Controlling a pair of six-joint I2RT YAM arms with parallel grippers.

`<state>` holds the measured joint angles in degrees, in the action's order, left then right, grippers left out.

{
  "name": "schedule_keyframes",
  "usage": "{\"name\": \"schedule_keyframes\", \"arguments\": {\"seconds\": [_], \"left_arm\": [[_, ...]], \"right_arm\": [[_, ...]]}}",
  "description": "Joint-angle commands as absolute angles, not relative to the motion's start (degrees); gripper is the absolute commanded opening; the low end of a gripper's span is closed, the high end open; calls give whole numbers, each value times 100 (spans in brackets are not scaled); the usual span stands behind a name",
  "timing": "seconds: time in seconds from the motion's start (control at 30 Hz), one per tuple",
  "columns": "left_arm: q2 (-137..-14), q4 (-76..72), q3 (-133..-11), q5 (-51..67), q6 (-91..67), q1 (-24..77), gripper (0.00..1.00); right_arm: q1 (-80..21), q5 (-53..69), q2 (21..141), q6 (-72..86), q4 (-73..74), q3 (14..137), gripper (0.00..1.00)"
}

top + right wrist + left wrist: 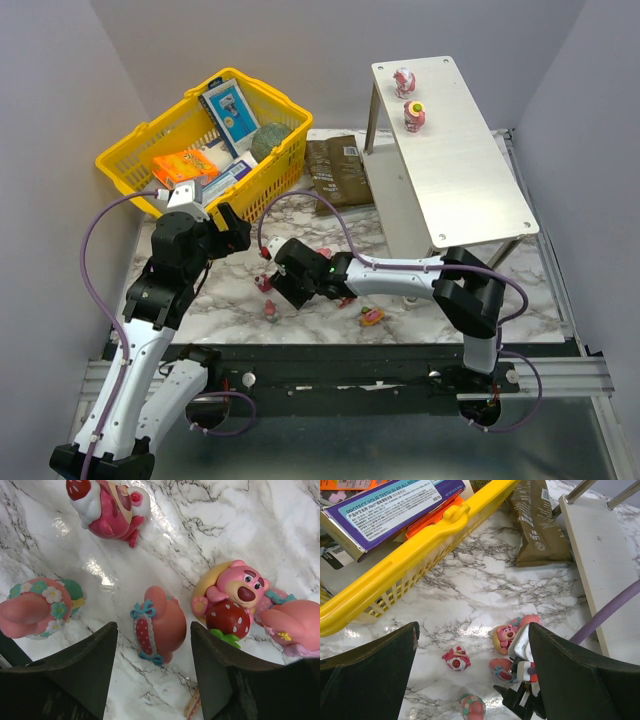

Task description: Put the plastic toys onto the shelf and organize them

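My right gripper [152, 627] stands open low over the marble, its fingers either side of a pink toy with a blue bow [160, 625] and not touching it. Around it lie a strawberry-hat toy [107, 507], a flower-covered toy [35, 607], a pink bear with a strawberry [235, 595] and another pink toy [292, 625]. From above, the right gripper [285, 280] is near the table's front left, with an orange toy [371, 317] to its right. Two toys [403, 80] [414, 115] stand on the shelf [470, 170]. My left gripper [235, 228] [472, 630] hangs open and empty in front of the basket.
A yellow basket [130, 165] of grocery boxes fills the back left. A brown packet [335, 170] lies between the basket and the shelf's legs. The right arm's purple cable [330, 205] loops over the table's middle.
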<state>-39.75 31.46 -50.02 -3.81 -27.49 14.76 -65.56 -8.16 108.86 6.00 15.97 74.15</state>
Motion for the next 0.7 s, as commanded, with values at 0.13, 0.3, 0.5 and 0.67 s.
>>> {"name": "schedule_keyframes", "arguments": {"seconds": [0.13,0.3,0.5,0.67], "left_arm": [[-3929,3182,-4948,-316,-2681,1503,99],[-3911,3199,-4931,-334,-2672,1503,99],[-3955,3094,-4957,-281,-2725,1503,99],[-4008,3032,-5001,-272,-2751,1503,99]], "right_arm": [[-6574,-1055,11241,633,1459,7725,58],[-6574,-1002,11233,746,1617,7778,30],[-6566,-1011,10609,1019,2100,7936,4],[-6574,-1107,9889,1221,3099,8663,1]]}}
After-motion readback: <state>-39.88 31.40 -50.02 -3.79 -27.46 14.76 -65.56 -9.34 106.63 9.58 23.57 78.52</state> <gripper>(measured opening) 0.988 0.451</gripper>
